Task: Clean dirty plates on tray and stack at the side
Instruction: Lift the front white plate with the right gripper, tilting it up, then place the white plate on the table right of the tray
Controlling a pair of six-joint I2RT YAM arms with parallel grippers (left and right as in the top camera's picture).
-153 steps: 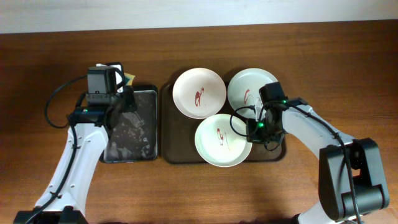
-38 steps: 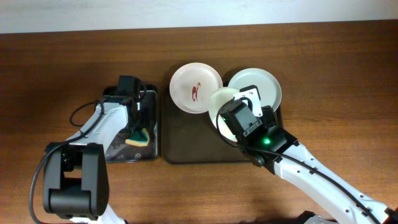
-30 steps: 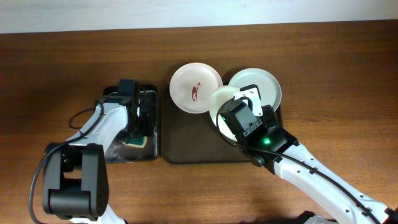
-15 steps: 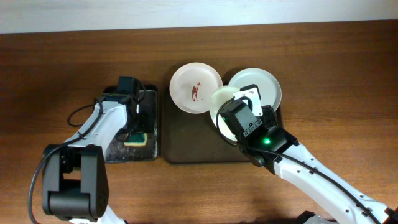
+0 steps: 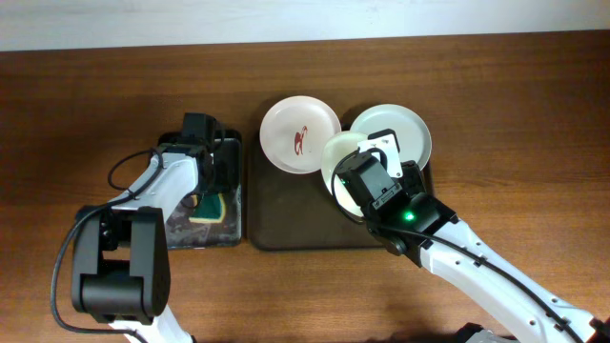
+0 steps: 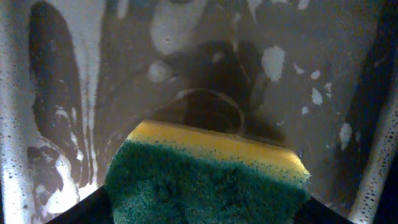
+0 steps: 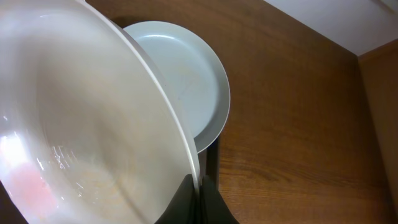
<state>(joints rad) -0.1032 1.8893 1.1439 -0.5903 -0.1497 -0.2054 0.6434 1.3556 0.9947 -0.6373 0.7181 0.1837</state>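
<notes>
Left arm (image 5: pixel 157 191): white links, black joints, black cylindrical base, black cable (image 5: pixel 122 170) in a loose loop. Right arm (image 5: pixel 477 272): white links, black wrist housing, green light (image 5: pixel 410 215) lit. Right gripper (image 7: pixel 199 199) fingers black

The reddish-brown wooden table (image 5: pixel 86 86) shows fine darker grain streaks. On it, the large dark brown rectangular tray (image 5: pixel 295 224) is a flat, even chocolate tone. One round white shallow plate (image 5: pixel 301 141) bears a small red squiggle near its middle. The round plate at the far right (image 5: pixel 408 126) is pale white with a faint bluish cast. The tilted white plate (image 7: pixel 81 124) shows a faint pink smear low on its face. The small glossy black tray (image 5: pixel 181 233) gleams grey, flecked with white specks. The rectangular sponge (image 6: pixel 205 180) is yellow with a dark green, finely speckled scouring face.
</notes>
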